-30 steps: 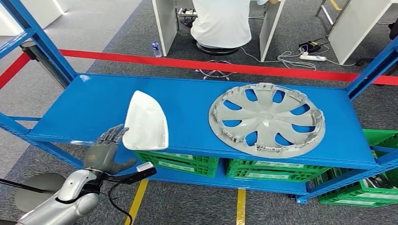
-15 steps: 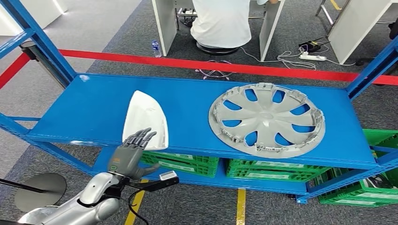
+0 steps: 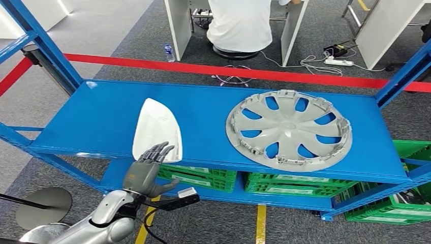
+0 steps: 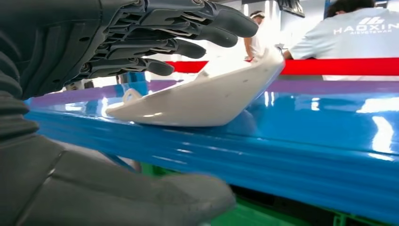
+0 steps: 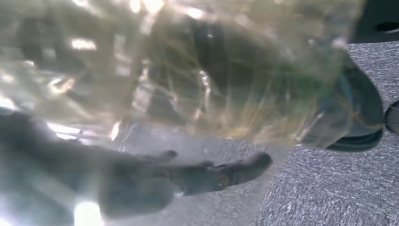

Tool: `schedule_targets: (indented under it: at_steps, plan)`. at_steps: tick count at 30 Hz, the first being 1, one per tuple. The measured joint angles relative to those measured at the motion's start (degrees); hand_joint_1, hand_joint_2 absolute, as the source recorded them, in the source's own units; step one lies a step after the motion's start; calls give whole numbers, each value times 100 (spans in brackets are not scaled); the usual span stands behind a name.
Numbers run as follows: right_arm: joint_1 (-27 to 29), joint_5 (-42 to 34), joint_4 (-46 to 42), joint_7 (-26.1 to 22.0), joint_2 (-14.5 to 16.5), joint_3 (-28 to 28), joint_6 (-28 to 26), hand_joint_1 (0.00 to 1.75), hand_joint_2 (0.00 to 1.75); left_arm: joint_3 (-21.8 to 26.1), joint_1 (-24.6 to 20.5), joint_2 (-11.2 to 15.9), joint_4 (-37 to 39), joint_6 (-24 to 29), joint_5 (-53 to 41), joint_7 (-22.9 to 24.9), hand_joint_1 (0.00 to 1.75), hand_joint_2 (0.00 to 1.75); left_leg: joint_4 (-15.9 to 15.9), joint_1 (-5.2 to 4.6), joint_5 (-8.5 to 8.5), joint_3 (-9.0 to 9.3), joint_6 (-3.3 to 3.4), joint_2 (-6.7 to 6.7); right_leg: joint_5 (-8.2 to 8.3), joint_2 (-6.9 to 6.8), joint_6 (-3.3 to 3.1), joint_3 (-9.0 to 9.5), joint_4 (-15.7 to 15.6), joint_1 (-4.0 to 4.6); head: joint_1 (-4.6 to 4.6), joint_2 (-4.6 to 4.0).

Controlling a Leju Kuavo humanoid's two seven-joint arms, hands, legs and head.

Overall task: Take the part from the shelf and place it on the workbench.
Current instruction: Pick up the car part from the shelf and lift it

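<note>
Reaching for the white part point(image 3: 157, 130), you are hovering the left hand point(image 3: 145, 172) spread and empty – fingers point(image 4: 188, 33) above its near end, thumb below the shelf point(image 3: 91, 122) edge – and closing on it is looking like the next move.

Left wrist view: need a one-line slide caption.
Left hand, fingers spread above the near end of the white part lying on the blue shelf, thumb below the shelf edge.

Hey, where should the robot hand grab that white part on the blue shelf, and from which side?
Probably the white part's broad near end at the shelf's front edge, approached from the front. The left robot hand is open there, fingers above the raised rim, thumb below.
</note>
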Motion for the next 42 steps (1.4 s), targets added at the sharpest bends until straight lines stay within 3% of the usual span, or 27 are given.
schedule_targets:
  at_steps: [1, 14, 26, 36, 42]
  plan:
    - [0, -1, 0, 0, 0, 0, -2, 0, 0, 1, 11, 1, 0, 1, 2, 0, 151, 175, 0, 0, 0, 0, 0, 0, 0, 0, 0, 0, 0, 0, 0, 0]
    - [21, -112, 1, 0, 0, 0, -36, 0, 0, 97, 98, 159, 14, 98, -150, 27, 152, 175, 0, 0, 0, 1, 0, 0, 0, 0, 0, 0, 0, 0, 0, 0]
    - [31, -226, 2, 0, -6, -2, -85, 0, 0, 142, -142, 470, 182, 298, -245, -50, 175, 175, 0, 1, 0, 1, 0, 0, 0, 1, 0, 1, 0, 1, 0, 0]
    - [44, -298, 2, 0, -67, -4, -41, 0, 0, 419, -393, 599, 90, 1098, -1007, -125, 175, 175, 0, 0, 1, 1, 0, 0, 1, 0, 1, 2, 1, 1, 1, 0]
    - [39, -297, 2, 0, -85, -4, -4, 0, 0, 516, -505, 635, -182, 1167, -1196, -177, 175, 175, 0, 0, 1, 1, 0, 0, 2, 1, 2, 2, 0, 0, 0, 0]
